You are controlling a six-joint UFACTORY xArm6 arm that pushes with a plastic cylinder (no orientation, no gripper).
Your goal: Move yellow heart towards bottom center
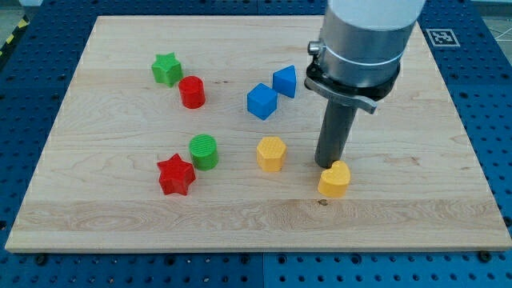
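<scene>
Tip [329,166] planted just above the yellow heart [334,179] in the view, at its upper-left edge, touching or nearly so; contact itself hidden by the heart's top; placement behind the heart judged fit for a shove toward the view's bottom, and the slight offset to the upper left likely to send it right rather than toward centre; heart lying on the counter [416,208] right of centre, in the lower half, so bottom centre sits down and to the left; better contact judged to be on the heart's upper-right side.

No gripper fitted; only a straight dark rod under the grey arm housing, holding nothing, pushing by its side alone.

Yellow hexagon [271,153] left of the heart, apart from it, near the likely leftward path and at risk of a bump; green cylinder [204,151] and red star [176,174] further left, close together; two blue blocks [272,92] above the hexagon, nearly touching; green star [166,69] and red cylinder [192,92] at upper left, just beside each other; all well clear of the tip.
</scene>
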